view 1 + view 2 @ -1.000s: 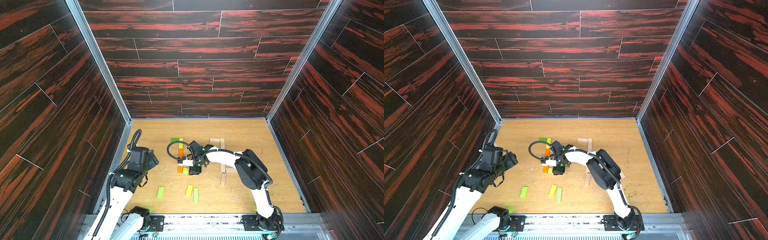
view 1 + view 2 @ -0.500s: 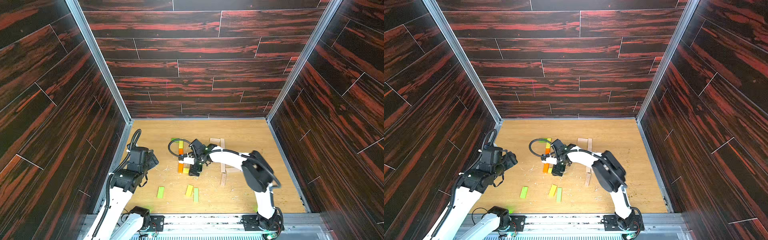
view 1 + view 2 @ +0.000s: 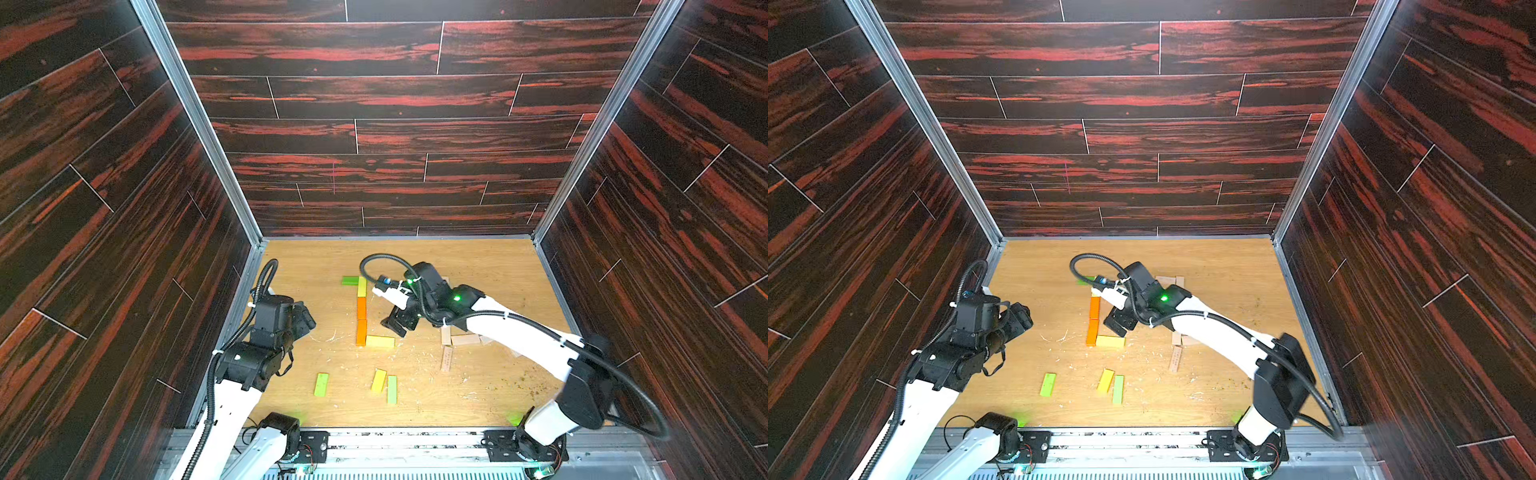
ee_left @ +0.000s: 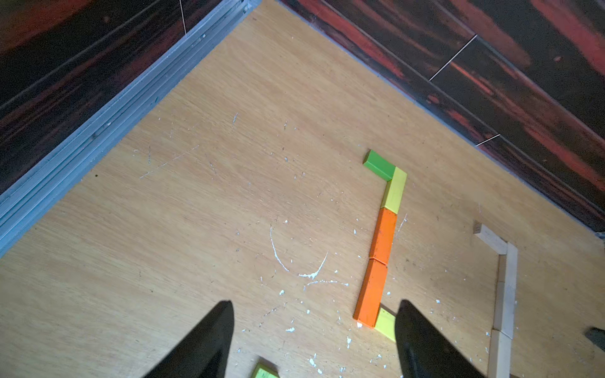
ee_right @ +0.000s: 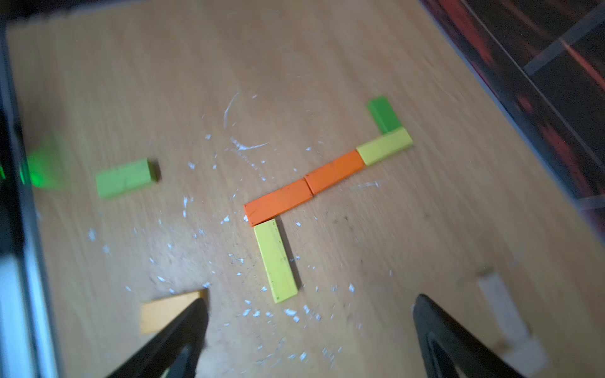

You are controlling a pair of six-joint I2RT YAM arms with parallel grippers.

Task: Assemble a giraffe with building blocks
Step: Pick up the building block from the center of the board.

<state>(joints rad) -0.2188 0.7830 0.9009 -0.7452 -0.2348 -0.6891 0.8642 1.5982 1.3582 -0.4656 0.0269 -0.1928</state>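
A flat figure of building blocks lies mid-floor: a yellow block point(image 3: 362, 286) and two orange blocks point(image 3: 361, 320) run in a line, with a green block crosswise at the far end. A second yellow block point(image 3: 380, 341) point(image 5: 276, 260) lies crosswise at the near orange end. My right gripper point(image 3: 397, 326) point(image 5: 312, 299) hovers just right of that yellow block, open and empty. My left gripper point(image 3: 305, 320) point(image 4: 316, 303) hangs open and empty to the left of the figure. The right arm hides most of the first yellow block in a top view point(image 3: 1100, 286).
Loose near the front lie a light green block point(image 3: 321, 384), a yellow one point(image 3: 378, 380) and another green one point(image 3: 392, 389). Pale wooden blocks point(image 3: 446, 358) sit under and beside the right arm. Dark walls enclose the floor on three sides.
My right gripper has opened and drawn back up and to the right, leaving the yellow block lying against the near orange block. The left arm has stayed still.
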